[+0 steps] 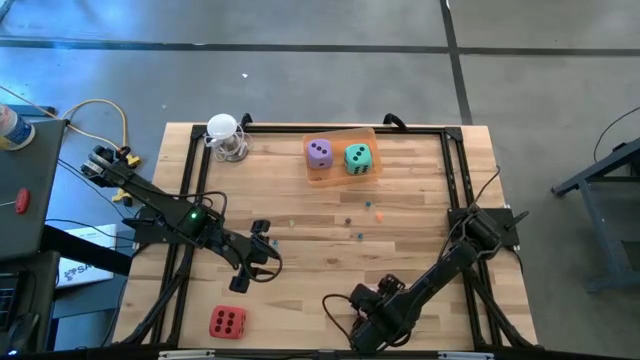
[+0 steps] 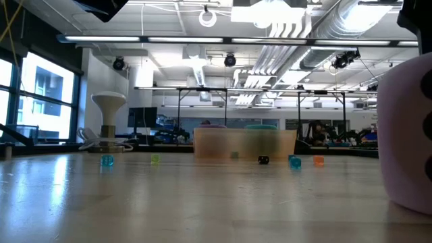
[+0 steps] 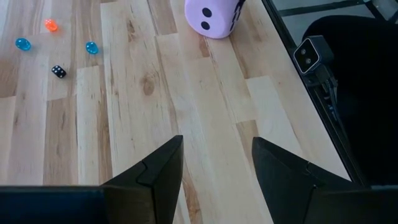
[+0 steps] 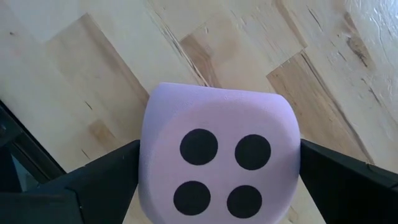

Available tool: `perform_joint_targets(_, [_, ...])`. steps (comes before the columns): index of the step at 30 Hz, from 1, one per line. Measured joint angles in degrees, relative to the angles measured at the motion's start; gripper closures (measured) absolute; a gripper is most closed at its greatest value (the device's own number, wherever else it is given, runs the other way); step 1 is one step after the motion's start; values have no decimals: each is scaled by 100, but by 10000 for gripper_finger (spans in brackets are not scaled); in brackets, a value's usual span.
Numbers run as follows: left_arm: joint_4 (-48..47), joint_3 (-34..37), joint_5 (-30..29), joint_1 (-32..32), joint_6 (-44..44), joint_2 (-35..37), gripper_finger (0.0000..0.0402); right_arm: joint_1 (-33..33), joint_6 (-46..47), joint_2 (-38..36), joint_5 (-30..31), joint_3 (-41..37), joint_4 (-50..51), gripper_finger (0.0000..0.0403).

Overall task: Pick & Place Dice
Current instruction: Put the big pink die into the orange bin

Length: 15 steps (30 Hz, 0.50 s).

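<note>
My right gripper (image 4: 217, 174) straddles the pink die (image 4: 221, 155) at the tabletop's (image 1: 420, 230) near edge, fingers wide apart. Left gripper (image 3: 217, 162) half open, empty.

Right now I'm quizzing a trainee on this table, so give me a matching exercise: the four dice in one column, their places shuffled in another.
Things:
1. red die
2. purple die
3. teal die
4. pink die

Places:
A. in the orange tray, on the right arm's side
B. between the open fingers of the right gripper
C. alone on the table, on the left arm's side
D. in the orange tray, on the left arm's side

Pairs: 1-C, 2-D, 3-A, 4-B
</note>
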<state>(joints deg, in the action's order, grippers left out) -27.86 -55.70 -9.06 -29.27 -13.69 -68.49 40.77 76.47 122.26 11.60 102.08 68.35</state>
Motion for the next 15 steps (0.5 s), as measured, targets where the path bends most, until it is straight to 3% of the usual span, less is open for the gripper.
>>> perform_joint_targets(15, [0, 0, 0, -1, 35, 0, 218, -2, -317, 0, 74, -2, -30, 3])
